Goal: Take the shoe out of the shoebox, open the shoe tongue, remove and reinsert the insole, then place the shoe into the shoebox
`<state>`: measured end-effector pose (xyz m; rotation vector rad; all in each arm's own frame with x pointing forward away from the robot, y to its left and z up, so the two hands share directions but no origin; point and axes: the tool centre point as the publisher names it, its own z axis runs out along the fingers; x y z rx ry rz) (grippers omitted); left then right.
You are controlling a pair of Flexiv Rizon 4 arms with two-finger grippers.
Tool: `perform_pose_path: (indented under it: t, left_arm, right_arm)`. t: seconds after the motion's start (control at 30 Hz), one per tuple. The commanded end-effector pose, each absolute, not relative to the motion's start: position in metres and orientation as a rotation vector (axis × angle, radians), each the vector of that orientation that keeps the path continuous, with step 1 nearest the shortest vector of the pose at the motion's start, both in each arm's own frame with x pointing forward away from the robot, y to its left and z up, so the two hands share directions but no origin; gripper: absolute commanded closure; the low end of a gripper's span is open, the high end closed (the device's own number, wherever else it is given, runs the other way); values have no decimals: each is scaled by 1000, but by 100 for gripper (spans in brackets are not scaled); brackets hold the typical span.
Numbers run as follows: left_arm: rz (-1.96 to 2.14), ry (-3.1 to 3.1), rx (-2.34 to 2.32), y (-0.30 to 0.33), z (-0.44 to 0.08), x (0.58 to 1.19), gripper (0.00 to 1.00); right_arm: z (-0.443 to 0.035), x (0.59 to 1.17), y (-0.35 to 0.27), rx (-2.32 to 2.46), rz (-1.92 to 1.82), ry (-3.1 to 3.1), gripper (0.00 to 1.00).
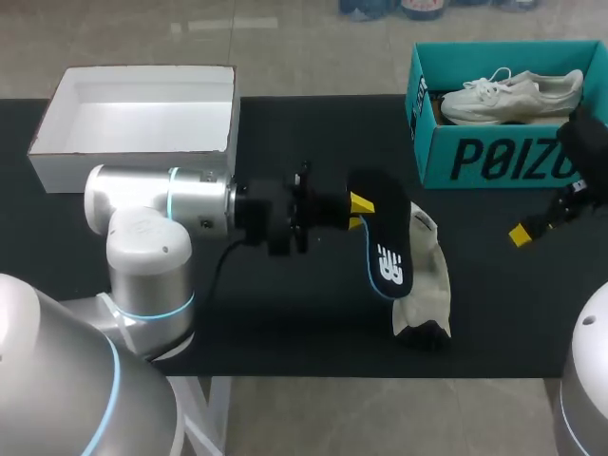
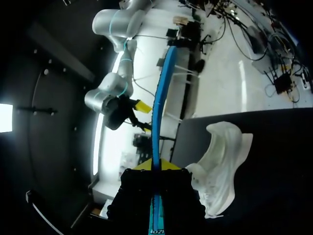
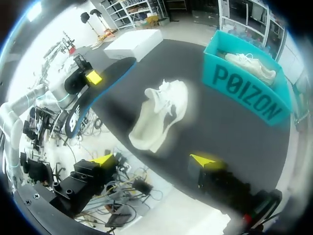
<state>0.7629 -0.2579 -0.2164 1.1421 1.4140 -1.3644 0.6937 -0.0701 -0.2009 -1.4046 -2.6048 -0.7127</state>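
Centrally, black table (image 1: 285, 323): left pincer (image 1: 359, 213) clamps insole (image 1: 388, 252); right pincer (image 3: 154, 160) apart; shoe (image 1: 423, 275) alongside.

The worktop (image 1: 285, 323) is matt black, the white shoe (image 1: 432, 275) soft knitted cloth, the black insole (image 1: 385, 249) smooth, the teal shoebox (image 1: 494, 157) matt cardboard.

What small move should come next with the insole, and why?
Probably tilt and lower the black, blue-edged insole toward the white shoe's opening: the left jaws clamp it in the air, apart from the shoe lying on the black table.
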Motion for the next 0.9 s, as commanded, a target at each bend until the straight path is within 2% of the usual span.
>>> perform_pose_path:
  t: [0.03,0.9]
  left_arm:
    - [-1367,1416,1140,-263,-220,762,100]
    - [-1374,1425,1133,-267,-219,758,100]
  right_arm:
    - [-200,687,-74,-1403,-746,-2610,0]
    - [-201,687,-72,-1473,-707,-2562,0]
